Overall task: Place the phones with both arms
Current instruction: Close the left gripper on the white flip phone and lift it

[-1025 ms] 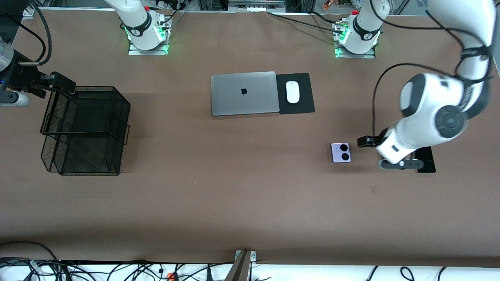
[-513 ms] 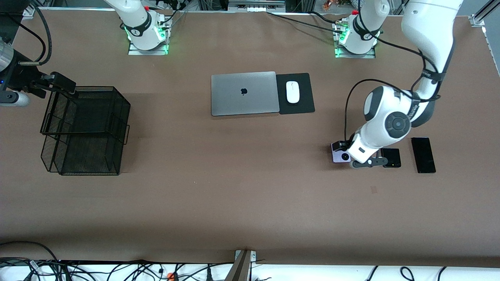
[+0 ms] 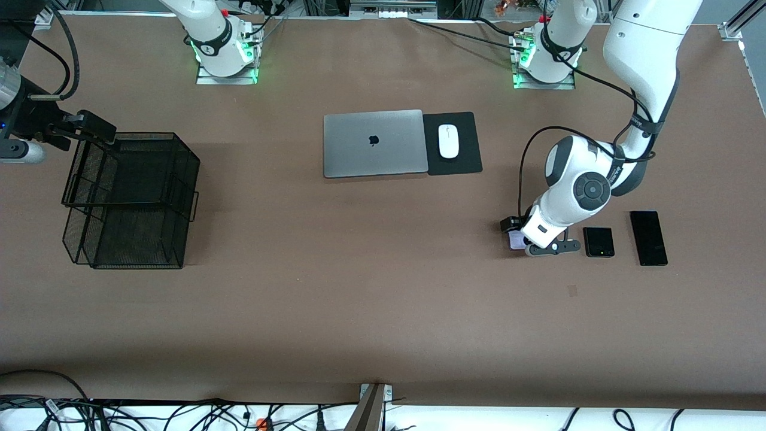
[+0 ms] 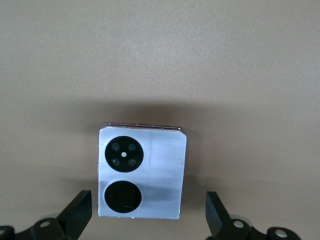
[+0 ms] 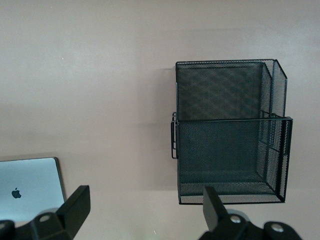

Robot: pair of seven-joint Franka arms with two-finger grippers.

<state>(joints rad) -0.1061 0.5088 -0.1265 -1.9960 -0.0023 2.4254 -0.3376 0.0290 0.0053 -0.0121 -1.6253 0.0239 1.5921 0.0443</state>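
Observation:
The lavender phone [image 3: 513, 242] with two black circles lies flat on the table, mostly covered by my left hand. My left gripper [image 3: 522, 237] hangs right over it, open. In the left wrist view the lavender phone [image 4: 142, 172] lies between the spread fingers [image 4: 80, 212], apart from both. The small squarish black phone [image 3: 598, 242] and the long black slab [image 3: 649, 237] lie beside it, toward the left arm's end of the table. My right gripper [image 3: 90, 127] waits open and empty above the mesh basket's edge; its fingers [image 5: 75, 205] frame bare table.
A black wire-mesh basket [image 3: 179, 149] [image 5: 230, 120] stands at the right arm's end of the table. A shut silver laptop [image 3: 374, 143] [image 5: 30, 187] lies mid-table with a white mouse [image 3: 448, 141] on a black pad [image 3: 467, 158] beside it.
My left arm has swung from over the black phones to the lavender phone and come lower, uncovering both black phones. Its fingers stay open. The right arm has not moved.

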